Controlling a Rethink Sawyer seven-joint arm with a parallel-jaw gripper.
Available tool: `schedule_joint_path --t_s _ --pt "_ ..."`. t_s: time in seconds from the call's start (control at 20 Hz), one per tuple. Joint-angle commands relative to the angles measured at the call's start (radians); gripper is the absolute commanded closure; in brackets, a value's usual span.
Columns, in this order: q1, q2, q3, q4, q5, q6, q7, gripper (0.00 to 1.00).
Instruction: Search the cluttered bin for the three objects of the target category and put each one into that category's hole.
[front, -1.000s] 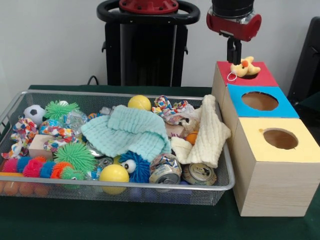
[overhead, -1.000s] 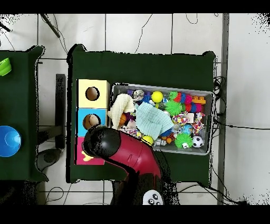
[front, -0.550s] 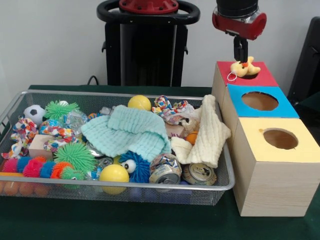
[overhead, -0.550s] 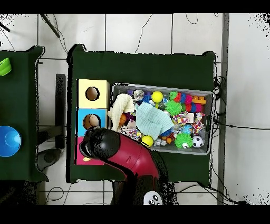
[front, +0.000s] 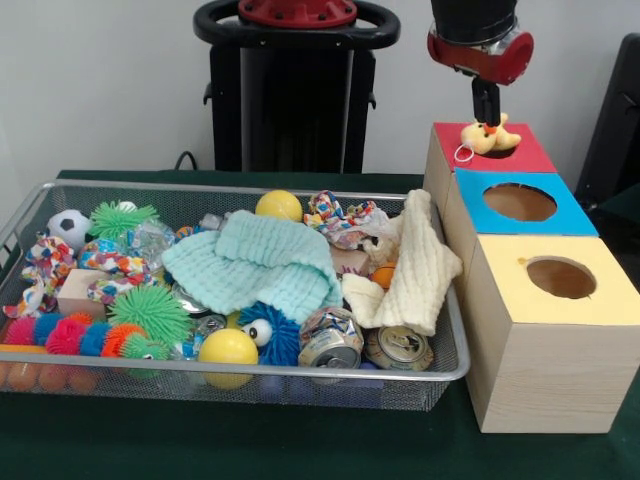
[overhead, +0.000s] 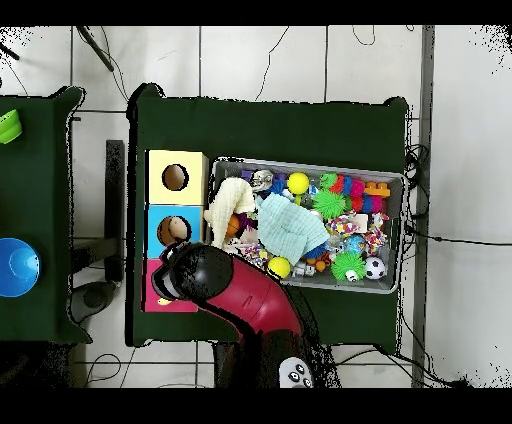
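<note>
Yellow plush duck (front: 487, 136) lay on top of the red box (front: 520, 156), the farthest of three boxes lined up beside the wire bin (front: 60, 190). The gripper (front: 486, 102) hung directly above the duck, its black tips almost meeting the toy; the fingers were pressed together. Next in the row came the blue box (front: 560, 222) and then the yellow box (front: 520, 285), each with a round hole in its top. In the bin, a pale green cloth (front: 258, 262) lay over the clutter, a cream cloth (front: 418, 268) draped against the side nearest the boxes, and two crushed cans (front: 365, 345) sat at the front edge.
</note>
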Motion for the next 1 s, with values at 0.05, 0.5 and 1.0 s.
schedule_joint_path --t_s 0.05,0.5,1.0 --pt "-0.041 0.054 0.099 0.032 0.008 0.076 0.072 1.0" --pt "-0.071 0.116 0.132 0.043 0.003 -0.004 0.024 1.0" --pt "-0.113 0.185 0.179 0.03 -0.005 -0.008 0.008 1.0"
